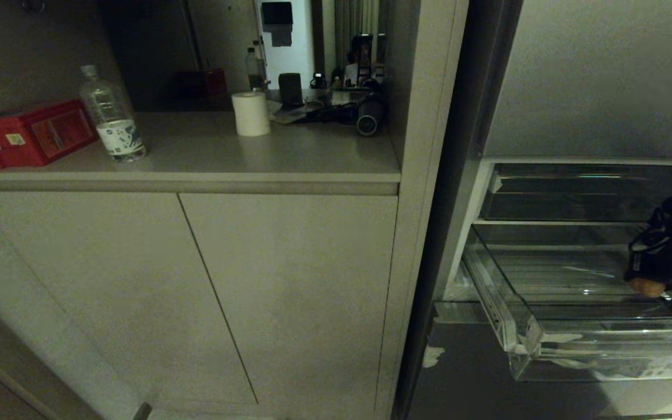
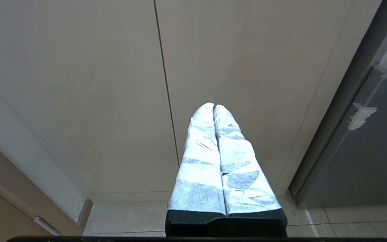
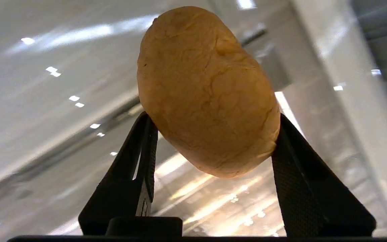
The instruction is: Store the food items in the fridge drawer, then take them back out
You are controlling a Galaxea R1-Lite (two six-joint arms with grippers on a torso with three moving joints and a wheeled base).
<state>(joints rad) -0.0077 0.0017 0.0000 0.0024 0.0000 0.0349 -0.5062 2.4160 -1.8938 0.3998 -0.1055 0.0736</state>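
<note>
The food item (image 1: 646, 286), an orange-brown rounded lump with a wrinkled skin, is low inside the fridge drawer (image 1: 604, 361), near its right front. The drawer is a clear plastic bin, pulled out, with white tape scraps on its front corner. My right gripper (image 1: 650, 279) reaches down into it. In the right wrist view the two black fingers (image 3: 291, 158) press on both sides of the food item (image 3: 207, 90), with the drawer's glossy floor (image 3: 45, 101) behind. My left gripper (image 2: 213, 106) is parked facing a cupboard door, its white-taped fingers pressed together.
A darker shallow bin (image 1: 569, 198) sits above and behind the drawer. Left of the fridge stands a cupboard (image 1: 289, 291) whose counter carries a red box (image 1: 30, 133), a water bottle (image 1: 111, 116) and a paper roll (image 1: 250, 113). Tiled floor (image 2: 348, 222) lies below.
</note>
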